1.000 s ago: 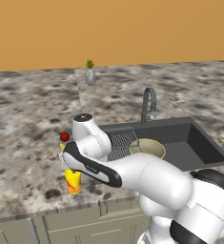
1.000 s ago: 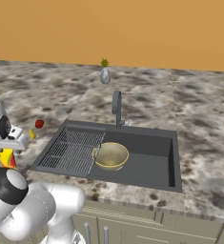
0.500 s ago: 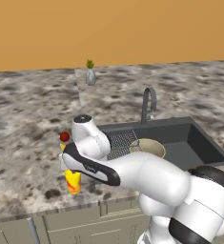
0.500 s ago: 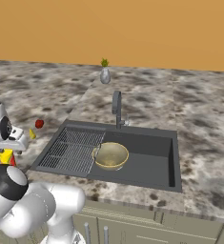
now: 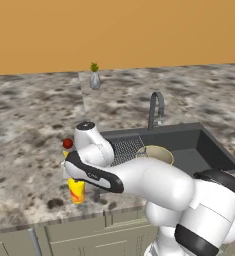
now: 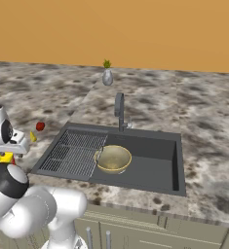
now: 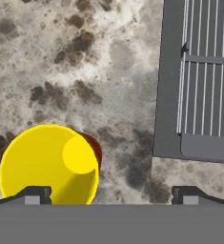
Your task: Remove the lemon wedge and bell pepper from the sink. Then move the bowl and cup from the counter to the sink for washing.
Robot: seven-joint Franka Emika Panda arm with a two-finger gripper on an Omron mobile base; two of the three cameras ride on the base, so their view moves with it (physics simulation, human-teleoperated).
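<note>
In the left base view, the sink is the dark basin set in the speckled counter, and I take it as my landmark. The bowl lies inside the sink, at its left part just beside the ribbed drainboard. The cup stands upright on the counter well to the left of the sink, near the front edge, partly behind the white arm. The bell pepper rests on the counter to the left of the sink, farther back than the cup. A grey vase with a green plant stands far behind the sink, and the faucet rises at the sink's back rim. In the right base view, the bowl sits in the sink against the drainboard; left of the sink, on the counter, are the bell pepper and just beside it the lemon wedge (very small here), and the cup peeks out by the arm. In the hand view, the gripper looks down with its fingertips spread wide and holding nothing; the cup is below it toward one fingertip, and the drainboard lies well apart.
</note>
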